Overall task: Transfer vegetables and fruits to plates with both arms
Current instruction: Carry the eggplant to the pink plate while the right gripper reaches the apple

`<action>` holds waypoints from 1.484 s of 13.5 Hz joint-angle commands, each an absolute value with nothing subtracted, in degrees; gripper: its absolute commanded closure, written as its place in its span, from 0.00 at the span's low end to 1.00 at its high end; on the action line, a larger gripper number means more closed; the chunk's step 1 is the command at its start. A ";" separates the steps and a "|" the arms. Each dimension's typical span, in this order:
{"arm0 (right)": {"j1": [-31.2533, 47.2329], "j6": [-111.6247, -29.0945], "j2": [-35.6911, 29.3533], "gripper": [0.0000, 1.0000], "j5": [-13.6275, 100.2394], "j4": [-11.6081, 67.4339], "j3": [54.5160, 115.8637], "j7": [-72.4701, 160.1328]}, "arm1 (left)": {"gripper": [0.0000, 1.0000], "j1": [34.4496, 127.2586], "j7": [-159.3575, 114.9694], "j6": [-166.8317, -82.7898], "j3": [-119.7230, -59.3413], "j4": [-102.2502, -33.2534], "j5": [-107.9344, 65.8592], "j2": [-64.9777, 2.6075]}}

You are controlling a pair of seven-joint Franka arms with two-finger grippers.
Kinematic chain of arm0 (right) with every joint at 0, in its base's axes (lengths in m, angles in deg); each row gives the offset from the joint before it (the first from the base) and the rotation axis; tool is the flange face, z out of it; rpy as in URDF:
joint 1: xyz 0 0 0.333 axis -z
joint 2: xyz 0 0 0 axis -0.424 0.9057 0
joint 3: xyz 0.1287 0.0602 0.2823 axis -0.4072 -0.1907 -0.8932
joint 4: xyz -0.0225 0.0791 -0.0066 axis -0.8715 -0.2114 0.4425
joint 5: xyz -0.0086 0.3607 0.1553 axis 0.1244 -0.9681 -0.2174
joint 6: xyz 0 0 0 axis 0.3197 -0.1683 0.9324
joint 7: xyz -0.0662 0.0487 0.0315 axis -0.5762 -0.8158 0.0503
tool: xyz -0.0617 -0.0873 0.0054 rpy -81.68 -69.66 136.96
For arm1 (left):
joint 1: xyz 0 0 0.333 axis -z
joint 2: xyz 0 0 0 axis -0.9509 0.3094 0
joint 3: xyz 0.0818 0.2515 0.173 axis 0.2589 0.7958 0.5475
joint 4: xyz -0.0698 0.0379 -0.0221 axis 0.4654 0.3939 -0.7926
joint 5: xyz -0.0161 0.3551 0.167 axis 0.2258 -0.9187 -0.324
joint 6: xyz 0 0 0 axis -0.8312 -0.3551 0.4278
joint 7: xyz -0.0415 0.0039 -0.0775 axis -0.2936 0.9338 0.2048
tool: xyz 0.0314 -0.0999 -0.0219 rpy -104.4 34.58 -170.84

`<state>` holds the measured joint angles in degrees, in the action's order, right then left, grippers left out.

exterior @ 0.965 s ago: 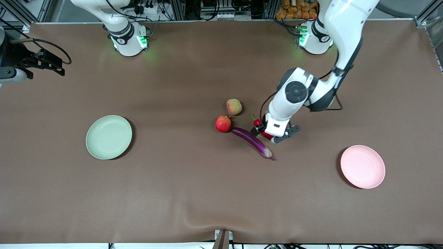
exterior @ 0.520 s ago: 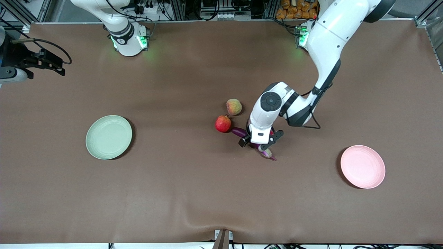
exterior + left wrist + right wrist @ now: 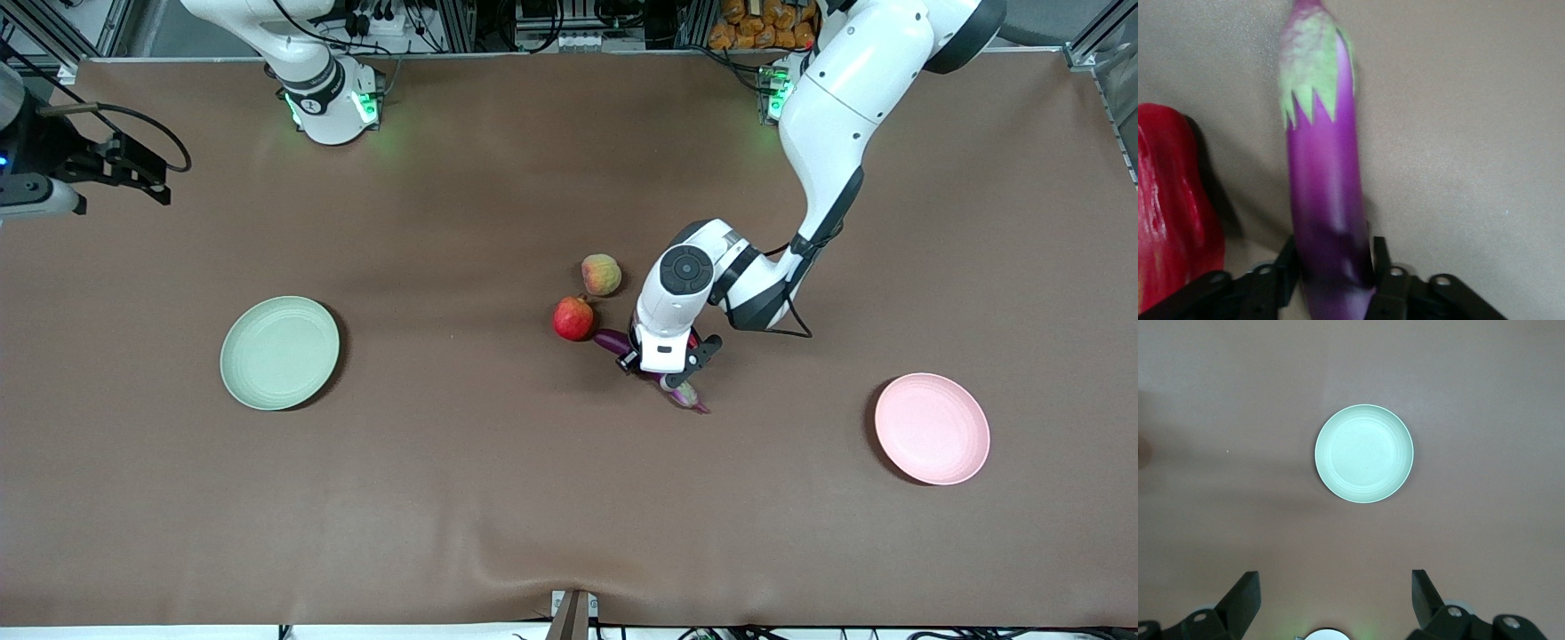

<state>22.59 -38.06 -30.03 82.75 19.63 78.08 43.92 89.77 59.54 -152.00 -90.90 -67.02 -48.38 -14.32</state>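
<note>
Nothing's plated yet: your left gripper (image 3: 660, 372), mid-frame, has jaws closing around the eggplant (image 3: 1325, 200); right gripper (image 3: 1331, 600) waits, jaws spread, empty.

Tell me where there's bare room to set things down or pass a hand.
Both the pale green round plate and pale pink round plate are bare, with open brown tabletop around each. It is crowded mid-table: peach, round red fruit, red chili pepper and long purple eggplant cluster, left gripper straddling the eggplant. Right gripper hangs above the green plate.
</note>
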 commanded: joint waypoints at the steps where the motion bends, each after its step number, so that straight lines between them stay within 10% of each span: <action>1: 21.31 -38.50 -27.87 0.00 84.37 18.89 78.25 43.94 | 1.00 89.13 60.66 -147.42 -90.63 -66.13 -50.16 -17.59; 10: 18.42 -41.57 -17.68 0.00 70.41 18.80 78.33 55.76 | 1.00 72.62 26.24 -131.40 -91.33 -63.93 -49.54 -29.65; 20: 7.35 -57.89 -5.12 0.00 60.11 18.72 78.25 79.60 | 1.00 53.44 -6.56 -131.13 -90.81 -53.57 -47.78 -17.62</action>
<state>10.55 -53.44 -9.11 61.57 19.88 77.88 76.10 55.43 -2.86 -131.56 -90.23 -57.86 -48.60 -23.01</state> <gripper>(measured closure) 0.000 0.617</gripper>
